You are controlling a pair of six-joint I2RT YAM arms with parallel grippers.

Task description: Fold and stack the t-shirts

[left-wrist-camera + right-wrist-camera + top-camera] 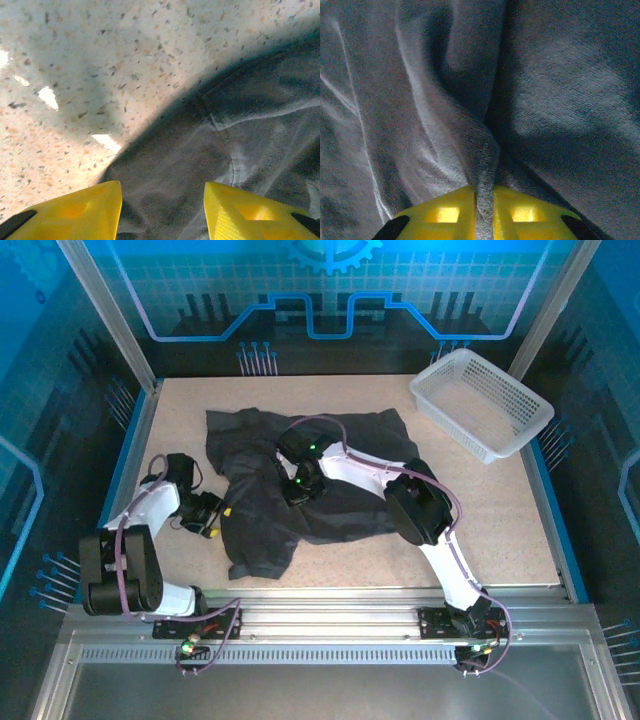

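Pinching a fold of the dark grey t-shirt (330,515) tight in our right gripper (484,192), our left gripper (162,186) spread wide and holding nothing at the shirt's edge, shirt lying crumpled in the middle of the table (480,520).

We see the t-shirt (262,532) spread across the middle of the table (500,510), with the basket (522,435) behind it to the right, only a little apart. The left gripper (222,515) sits at the shirt's left edge. The right gripper (298,488) sits on its middle, a fold between its fingers.
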